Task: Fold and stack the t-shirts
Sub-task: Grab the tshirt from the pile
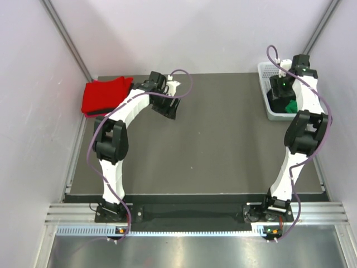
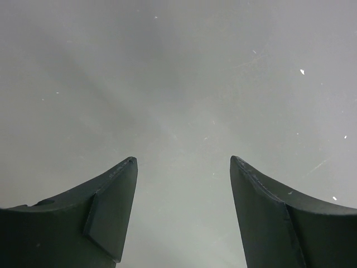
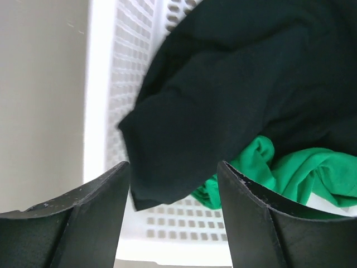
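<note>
The right gripper (image 3: 174, 167) hangs over the basket (image 3: 100, 84) at the desk's far right corner, fingers wide apart and holding nothing. It would do best to come down on the loose edge of the black shirt (image 3: 234, 84), which lies over the green shirt (image 3: 301, 167), and pinch black cloth only, clear of the mesh. The left gripper (image 2: 183, 161), also wide and empty, hovers above bare desk (image 1: 223, 145) near the red shirt (image 1: 103, 96) at the far left corner. The desk is dark and matte, with pale walls around it.
</note>
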You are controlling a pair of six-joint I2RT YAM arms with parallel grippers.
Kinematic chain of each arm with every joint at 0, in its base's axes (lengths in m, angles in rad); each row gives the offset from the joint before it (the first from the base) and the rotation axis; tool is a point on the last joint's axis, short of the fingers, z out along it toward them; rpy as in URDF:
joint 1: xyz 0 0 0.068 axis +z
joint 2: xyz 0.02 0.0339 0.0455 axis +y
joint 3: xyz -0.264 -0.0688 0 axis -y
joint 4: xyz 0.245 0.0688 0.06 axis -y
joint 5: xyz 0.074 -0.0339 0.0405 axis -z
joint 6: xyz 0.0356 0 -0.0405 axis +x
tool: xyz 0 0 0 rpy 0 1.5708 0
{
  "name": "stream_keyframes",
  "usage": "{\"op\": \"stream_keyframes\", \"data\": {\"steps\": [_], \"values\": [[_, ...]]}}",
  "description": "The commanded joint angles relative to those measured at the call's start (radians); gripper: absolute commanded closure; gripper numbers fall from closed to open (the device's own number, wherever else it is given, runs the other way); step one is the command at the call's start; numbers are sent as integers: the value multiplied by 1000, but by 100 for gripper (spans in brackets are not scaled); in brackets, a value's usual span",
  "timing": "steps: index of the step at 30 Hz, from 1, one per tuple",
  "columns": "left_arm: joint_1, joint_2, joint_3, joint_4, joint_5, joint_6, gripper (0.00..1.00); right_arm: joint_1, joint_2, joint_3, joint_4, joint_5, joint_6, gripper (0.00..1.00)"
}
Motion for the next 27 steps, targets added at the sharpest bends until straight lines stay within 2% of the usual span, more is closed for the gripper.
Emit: {"op": "stream_keyframes", "data": {"steps": [1, 7, 10, 14, 16, 17, 21, 27], "values": [[-5, 1, 45, 8, -7, 24, 28, -17, 34, 36, -7, 25, -36, 35], [-11, 23, 73, -8, -27, 35, 28, -17, 84, 38, -24, 7, -43, 32], [-19, 21, 74, -8, -41, 45, 27, -19, 96, 38, -25, -4, -57, 36], [-25, 27, 74, -8, -58, 53, 27, -19, 115, 53, -41, -28, -79, 70], [-30, 29, 76, -10, -64, 56, 27, -19, 106, 56, -51, -51, -88, 81], [-34, 30, 82, -9, -66, 58, 27, -21, 97, 55, -50, -53, -89, 100], [-37, 26, 97, -10, -67, 59, 27, -21, 11, 105, -39, -71, -99, 100], [-36, 18, 123, 10, -122, 58, 27, 13, -204, 228, 4, -99, -92, 100]]}}
